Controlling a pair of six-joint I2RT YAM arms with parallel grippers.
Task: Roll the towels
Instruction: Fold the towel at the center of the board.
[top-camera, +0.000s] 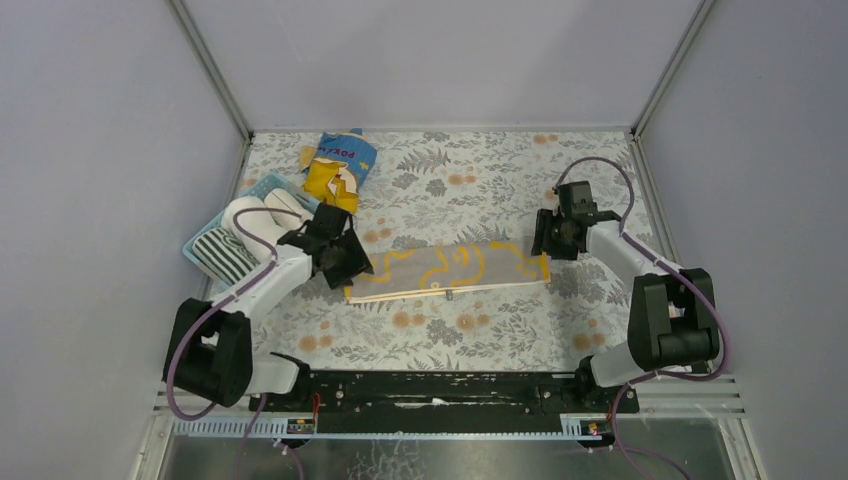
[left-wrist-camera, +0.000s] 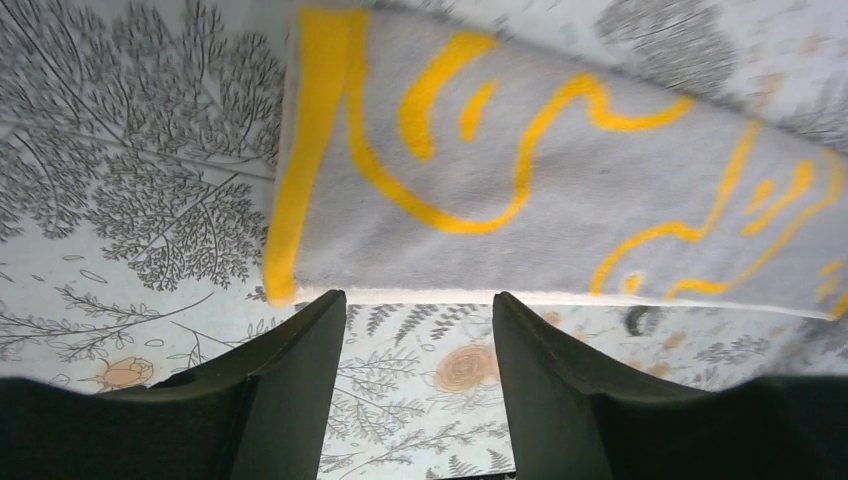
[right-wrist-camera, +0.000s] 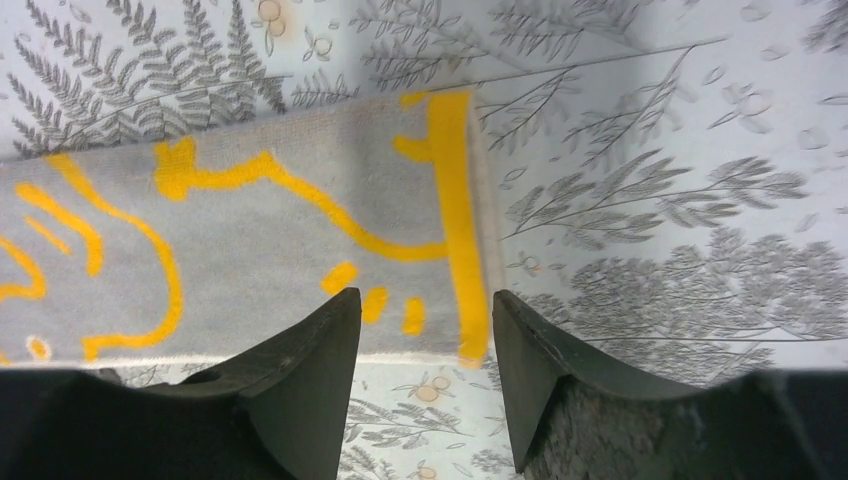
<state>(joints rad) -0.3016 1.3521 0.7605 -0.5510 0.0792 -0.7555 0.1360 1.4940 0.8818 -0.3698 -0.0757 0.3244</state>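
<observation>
The left gripper (left-wrist-camera: 418, 297) is spread wide and holds nothing. Its dark fingers (left-wrist-camera: 300, 370) stand apart, tips right at the near long edge of the beige towel (left-wrist-camera: 520, 190), close to its yellow-bordered left end. Whether the tips touch the cloth cannot be told. The right gripper (right-wrist-camera: 423, 295) is likewise parted and empty, its tips over the near edge at the towel's other end, where the yellow border band runs between them.

The towel lies flat as a long folded strip between the two grippers, on a fern-and-flower tablecloth (top-camera: 480, 340). Open tablecloth stretches ahead of both grippers and outward from the right one to the grey wall (top-camera: 760, 150).

Just outward of the left gripper sits a light blue basket (top-camera: 262, 185) holding rolled white towels (top-camera: 250, 215) and a striped towel (top-camera: 225, 255). Beyond the gripper lies a blue-and-yellow snack bag (top-camera: 338, 165); its white lettering is too small to read with certainty.
</observation>
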